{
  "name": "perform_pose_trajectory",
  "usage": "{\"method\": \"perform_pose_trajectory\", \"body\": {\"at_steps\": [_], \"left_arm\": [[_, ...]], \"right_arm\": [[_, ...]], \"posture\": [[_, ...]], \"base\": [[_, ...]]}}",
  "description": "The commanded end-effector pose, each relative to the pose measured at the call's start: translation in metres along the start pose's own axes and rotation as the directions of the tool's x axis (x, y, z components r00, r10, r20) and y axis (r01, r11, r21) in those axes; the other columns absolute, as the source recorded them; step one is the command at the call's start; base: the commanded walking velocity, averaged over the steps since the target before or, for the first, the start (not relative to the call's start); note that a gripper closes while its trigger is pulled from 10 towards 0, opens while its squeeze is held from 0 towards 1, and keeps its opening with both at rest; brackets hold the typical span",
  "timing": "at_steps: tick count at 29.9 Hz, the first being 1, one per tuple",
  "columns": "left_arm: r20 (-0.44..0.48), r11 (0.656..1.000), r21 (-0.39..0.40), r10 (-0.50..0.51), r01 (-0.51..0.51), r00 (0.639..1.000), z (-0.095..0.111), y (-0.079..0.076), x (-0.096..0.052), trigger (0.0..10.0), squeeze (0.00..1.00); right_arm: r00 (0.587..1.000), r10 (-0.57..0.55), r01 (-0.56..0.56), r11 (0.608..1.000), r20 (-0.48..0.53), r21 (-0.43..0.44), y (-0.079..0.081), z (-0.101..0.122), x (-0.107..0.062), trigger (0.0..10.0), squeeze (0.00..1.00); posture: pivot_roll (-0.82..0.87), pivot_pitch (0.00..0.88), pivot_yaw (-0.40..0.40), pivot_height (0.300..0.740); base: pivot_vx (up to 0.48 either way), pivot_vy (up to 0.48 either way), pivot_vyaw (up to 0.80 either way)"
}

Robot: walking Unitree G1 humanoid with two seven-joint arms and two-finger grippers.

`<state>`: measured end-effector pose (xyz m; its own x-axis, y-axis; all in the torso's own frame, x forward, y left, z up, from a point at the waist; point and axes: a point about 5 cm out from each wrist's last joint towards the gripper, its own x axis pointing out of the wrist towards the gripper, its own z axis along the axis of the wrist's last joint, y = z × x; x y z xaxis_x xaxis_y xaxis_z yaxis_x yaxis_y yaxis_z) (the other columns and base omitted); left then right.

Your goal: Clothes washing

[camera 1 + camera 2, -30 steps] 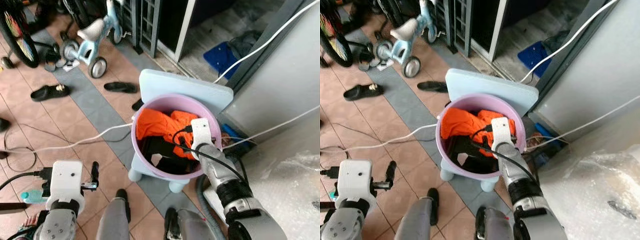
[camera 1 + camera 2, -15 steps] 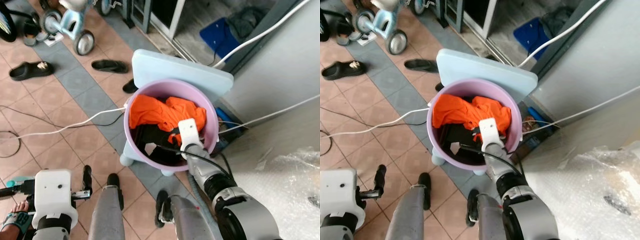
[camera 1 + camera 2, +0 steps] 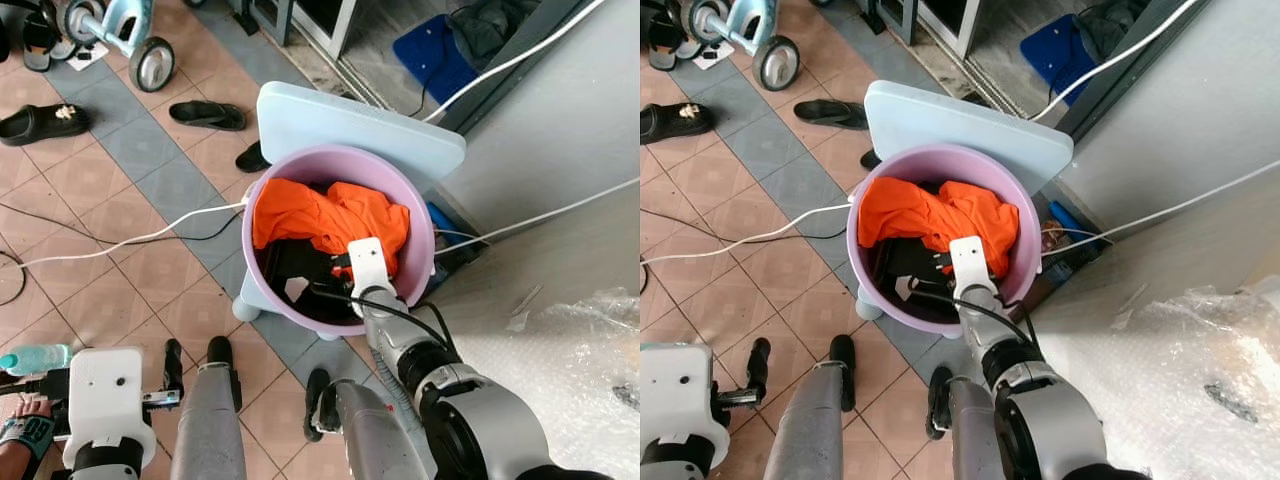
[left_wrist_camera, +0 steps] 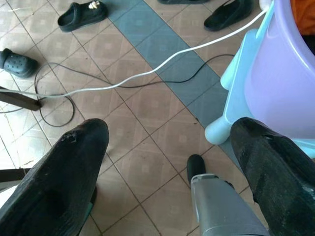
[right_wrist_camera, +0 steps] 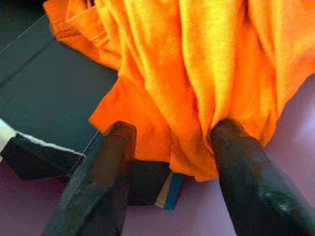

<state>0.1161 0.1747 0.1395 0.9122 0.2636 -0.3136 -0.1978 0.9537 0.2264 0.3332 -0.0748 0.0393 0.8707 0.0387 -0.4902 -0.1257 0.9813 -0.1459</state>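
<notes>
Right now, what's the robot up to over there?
It's on laundry. The right tool is down inside the purple tub, its fingers open around a fold of the orange garment but not closed on it. A dark garment lies under the orange one. The tub sits on a light blue stool beside a grey wall. The left tool hangs open over the tiled floor, idle, near a white cable.

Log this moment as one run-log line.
right gripper: open, in purple basin, at orange garment | left gripper: open, idle over floor
</notes>
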Motion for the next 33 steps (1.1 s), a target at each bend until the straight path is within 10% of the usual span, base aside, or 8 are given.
{"method": "perform_pose_trajectory", "body": {"at_steps": [1, 12, 33], "left_arm": [[-0.023, 1.0, 0.006, 0.013, -0.013, 1.0, -0.002, 0.001, -0.005, 10.0, 0.0], [0.107, 0.993, -0.001, -0.119, 0.12, 0.987, 0.011, -0.01, 0.002, 10.0, 0.0], [0.144, 0.997, 0.042, -0.067, 0.062, 0.987, 0.004, -0.001, 0.027, 10.0, 0.0]], "right_arm": [[0.999, -0.023, 0.024, 0.999, -0.041, 0.021, -0.006, -0.012, 0.0, 0.0, 0.0], [1.0, -0.01, 0.011, 0.999, -0.018, 0.046, -0.004, -0.005, 0.001, 0.0, 0.0], [0.991, 0.041, -0.048, 0.998, 0.124, 0.05, -0.009, 0.031, 0.004, 0.0, 0.0]], "posture": [[0.22, 0.444, -0.207, 0.74], [0.22, 0.43, -0.206, 0.74], [0.2, 0.344, -0.212, 0.74]], "base": [[0.0, 0.0, 0.0], [0.0, 0.0, 0.0], [0.0, 0.0, 0.0]]}}
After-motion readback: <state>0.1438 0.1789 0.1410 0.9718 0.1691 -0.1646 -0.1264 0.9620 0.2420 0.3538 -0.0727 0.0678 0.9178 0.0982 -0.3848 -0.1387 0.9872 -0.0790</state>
